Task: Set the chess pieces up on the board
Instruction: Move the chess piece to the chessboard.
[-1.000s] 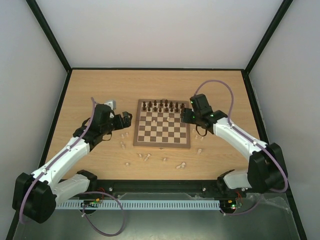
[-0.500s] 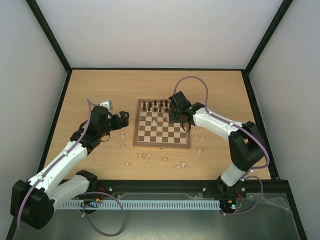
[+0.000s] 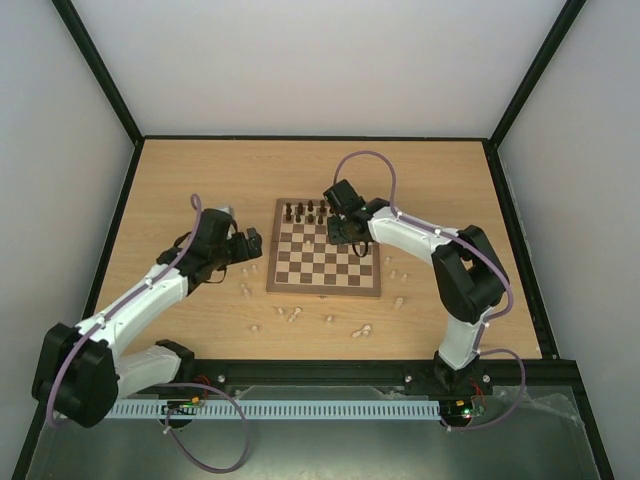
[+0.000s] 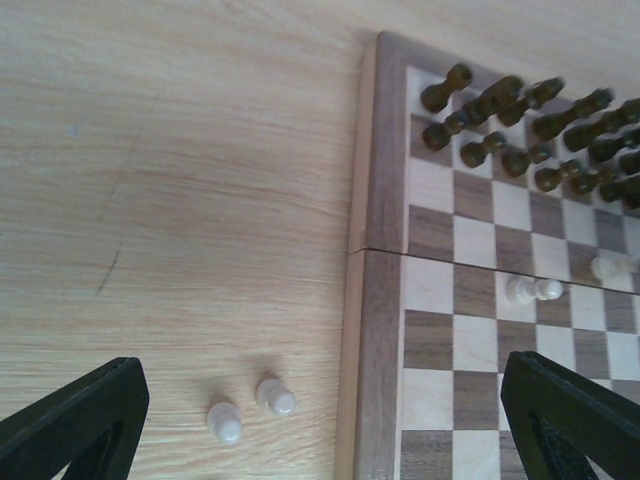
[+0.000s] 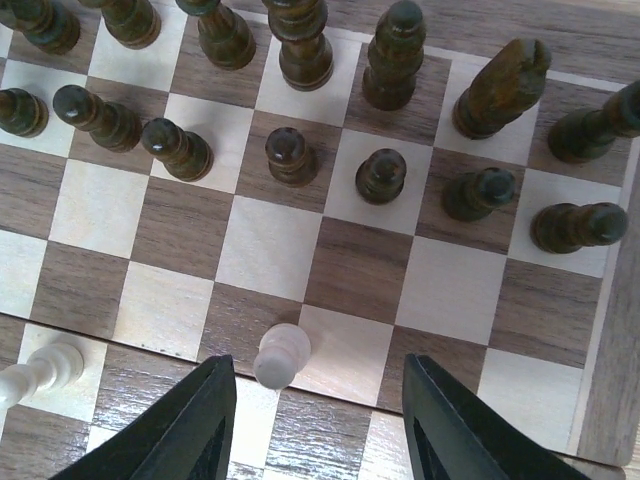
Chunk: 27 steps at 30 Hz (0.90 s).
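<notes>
The right gripper (image 5: 318,400) is seen parted, nothing clamped, at the bottom of its view. A pale pawn (image 5: 282,355) stands just beside one finger, on the board (image 5: 360,270). The left gripper (image 4: 320,390) is spread wide, and two pale pieces (image 4: 224,422) are seen between its fingers, low on the table (image 4: 150,200).

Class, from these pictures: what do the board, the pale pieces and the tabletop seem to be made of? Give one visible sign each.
Board: wood, satin finish; grain runs through dark and light squares. Pale pieces: probably smooth turned light wood, faint sheen; plastic cannot be ruled out. Tabletop: wood-grain surface, matte; possibly laminate rather than solid wood.
</notes>
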Each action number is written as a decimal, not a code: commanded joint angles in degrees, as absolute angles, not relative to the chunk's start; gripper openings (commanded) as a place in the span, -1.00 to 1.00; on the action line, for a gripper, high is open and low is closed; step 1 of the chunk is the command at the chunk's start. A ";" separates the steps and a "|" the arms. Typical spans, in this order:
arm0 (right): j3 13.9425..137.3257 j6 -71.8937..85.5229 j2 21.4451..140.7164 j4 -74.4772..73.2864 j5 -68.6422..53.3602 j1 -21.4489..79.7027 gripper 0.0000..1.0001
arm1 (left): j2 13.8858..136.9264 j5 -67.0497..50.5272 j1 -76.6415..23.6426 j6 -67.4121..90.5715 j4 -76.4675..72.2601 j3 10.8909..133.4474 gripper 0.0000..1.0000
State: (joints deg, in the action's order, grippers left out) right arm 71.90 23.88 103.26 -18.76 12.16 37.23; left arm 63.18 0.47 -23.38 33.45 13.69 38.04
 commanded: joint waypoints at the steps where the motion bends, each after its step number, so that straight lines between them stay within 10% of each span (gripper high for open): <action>1: 74.29 22.94 104.74 -22.06 12.57 37.78 -0.07 | 67.03 2.23 -24.77 33.83 19.77 41.95 0.99; 27: 76.06 22.81 108.87 -22.06 12.62 38.06 -0.64 | 56.63 7.84 -31.50 30.26 15.99 37.50 0.99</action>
